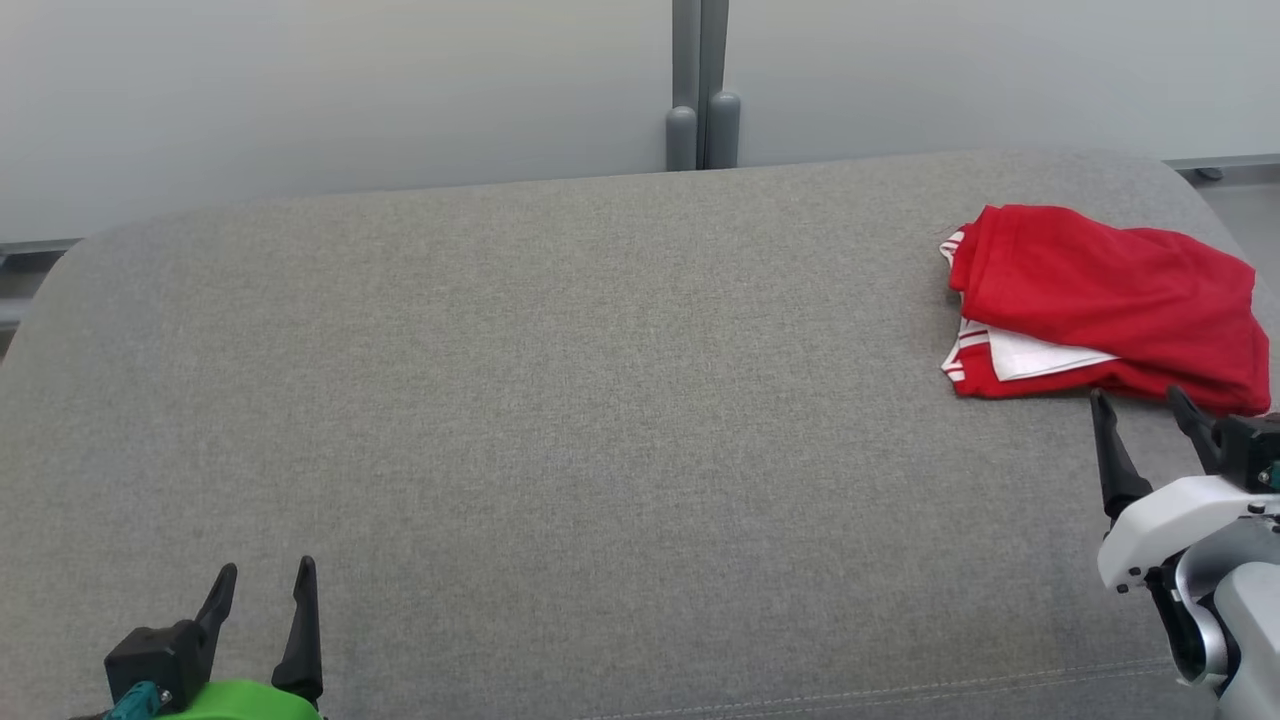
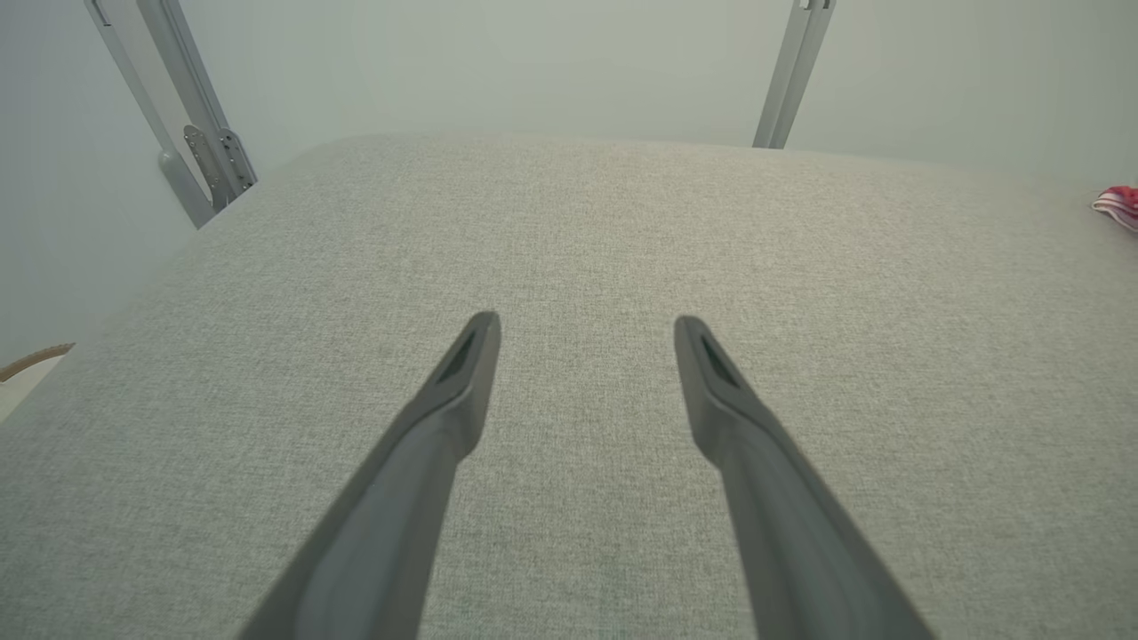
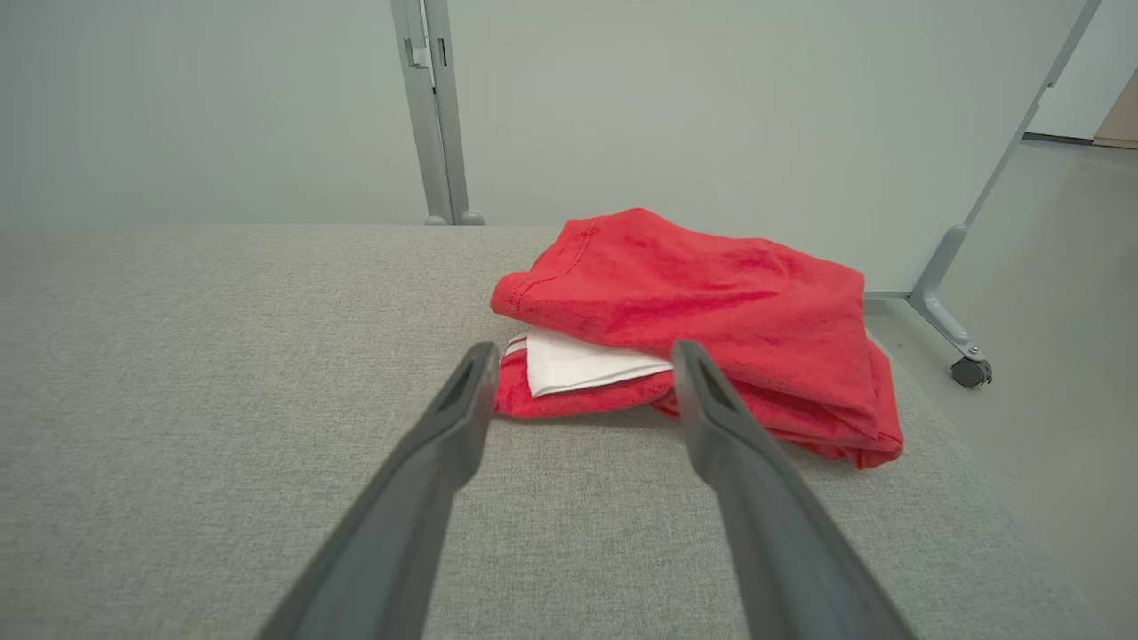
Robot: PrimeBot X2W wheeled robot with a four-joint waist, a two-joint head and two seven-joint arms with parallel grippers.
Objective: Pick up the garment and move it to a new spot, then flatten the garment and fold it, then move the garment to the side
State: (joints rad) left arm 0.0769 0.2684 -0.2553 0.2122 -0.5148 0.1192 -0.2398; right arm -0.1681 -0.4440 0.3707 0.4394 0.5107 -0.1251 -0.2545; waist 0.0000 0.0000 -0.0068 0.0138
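Head view: the red garment (image 1: 1110, 300) lies folded at the far right of the grey padded surface (image 1: 560, 400). The right jaws stand open just short of its near edge; the left jaws, also open, sit at the lower left, well apart from it.

Left wrist view: the left jaws are spread above bare fabric.

Right wrist view: the open right jaws frame the garment's white-trimmed near edge.

The left jaws were two long black fingers (image 1: 300, 625), tapering to narrow tips and set in a black block (image 1: 160, 655). Behind that sat a bright green collar (image 1: 240, 700) with a teal fitting (image 1: 135, 702) beside it. Behind the right jaws came a glossy white shell (image 1: 1170, 525) dotted with small dark screws (image 1: 1130, 572), then a silver-grey joint (image 1: 1235, 610). Near each tip ran a shallow slot (image 2: 458, 356).
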